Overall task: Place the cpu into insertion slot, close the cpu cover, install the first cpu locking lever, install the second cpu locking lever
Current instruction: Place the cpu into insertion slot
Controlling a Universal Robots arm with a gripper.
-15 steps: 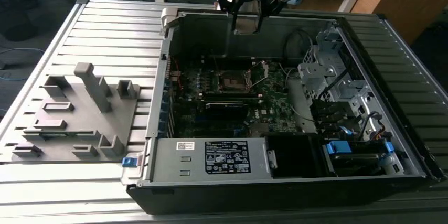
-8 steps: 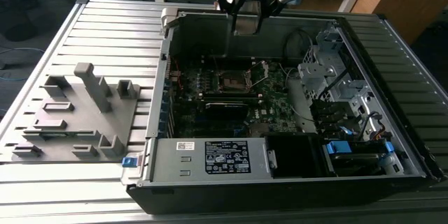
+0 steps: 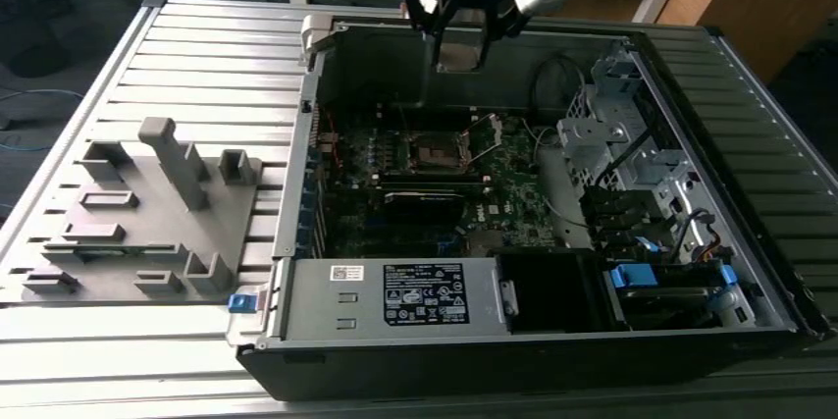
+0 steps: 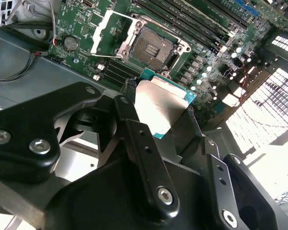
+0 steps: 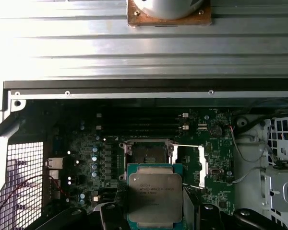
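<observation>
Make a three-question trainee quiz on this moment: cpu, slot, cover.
1. True or false: the cpu is seated in the insertion slot.
2. Pick one. The claw is: A open; B shut on the cpu; C shut on the cpu cover.
3. Fill in: over the slot, the cpu cover stands ____ (open or closed).

Key
1. False. The claw holds the cpu above the board, clear of the slot.
2. B.
3. Open. It is swung aside and the slot's dark centre is bare.
</observation>
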